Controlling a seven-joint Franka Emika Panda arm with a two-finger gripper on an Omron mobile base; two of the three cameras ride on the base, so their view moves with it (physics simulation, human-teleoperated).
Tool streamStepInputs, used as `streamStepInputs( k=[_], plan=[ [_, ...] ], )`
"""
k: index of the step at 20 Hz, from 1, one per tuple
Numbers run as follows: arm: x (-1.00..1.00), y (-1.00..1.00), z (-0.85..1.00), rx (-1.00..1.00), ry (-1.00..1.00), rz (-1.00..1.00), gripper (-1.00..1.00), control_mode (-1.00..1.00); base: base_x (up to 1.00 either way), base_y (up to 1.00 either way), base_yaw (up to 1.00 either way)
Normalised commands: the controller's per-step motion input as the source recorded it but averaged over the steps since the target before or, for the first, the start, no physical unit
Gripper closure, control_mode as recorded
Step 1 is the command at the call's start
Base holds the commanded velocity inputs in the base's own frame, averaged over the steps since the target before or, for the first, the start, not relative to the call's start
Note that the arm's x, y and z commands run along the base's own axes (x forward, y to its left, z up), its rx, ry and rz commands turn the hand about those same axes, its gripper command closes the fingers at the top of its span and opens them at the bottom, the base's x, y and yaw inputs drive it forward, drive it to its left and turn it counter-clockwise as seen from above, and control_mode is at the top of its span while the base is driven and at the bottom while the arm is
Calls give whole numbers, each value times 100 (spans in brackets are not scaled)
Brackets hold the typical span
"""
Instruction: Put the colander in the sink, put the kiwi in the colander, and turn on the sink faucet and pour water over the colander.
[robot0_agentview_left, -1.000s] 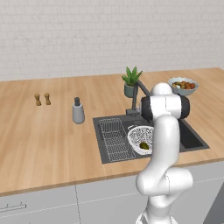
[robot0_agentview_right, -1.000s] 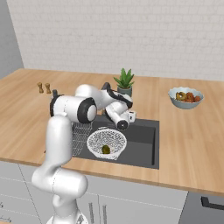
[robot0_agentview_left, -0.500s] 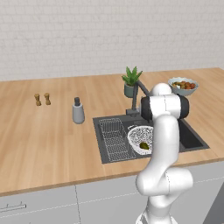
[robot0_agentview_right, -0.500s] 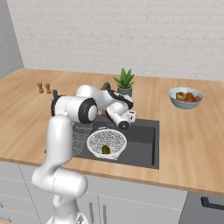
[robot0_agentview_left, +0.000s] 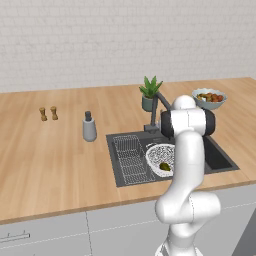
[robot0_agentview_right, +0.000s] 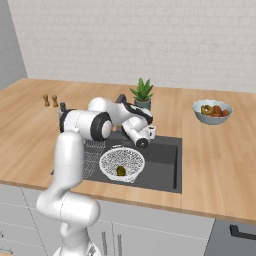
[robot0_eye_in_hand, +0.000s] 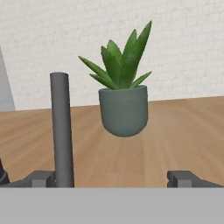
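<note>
Hand view | claw (robot0_eye_in_hand: 116, 179) wide open, empty | sink faucet (robot0_eye_in_hand: 62, 131) post bottom cut off

The arm (robot0_agentview_left: 187, 150) hides part of the colander (robot0_agentview_left: 157, 156); the sink faucet (robot0_eye_in_hand: 62, 131) base is cut off.

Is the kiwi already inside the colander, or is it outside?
Inside. The kiwi lies on the bottom of the white colander, which sits in the sink.
</note>
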Motion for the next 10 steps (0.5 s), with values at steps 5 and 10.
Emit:
streamStepInputs(
  k=[5, 10],
  plan=[
    [2, -5, 0, 0, 0, 0, -100, -100, 0, 0, 0],
    [0, 0, 0, 0, 0, 0, -100, -100, 0, 0, 0]
  ],
)
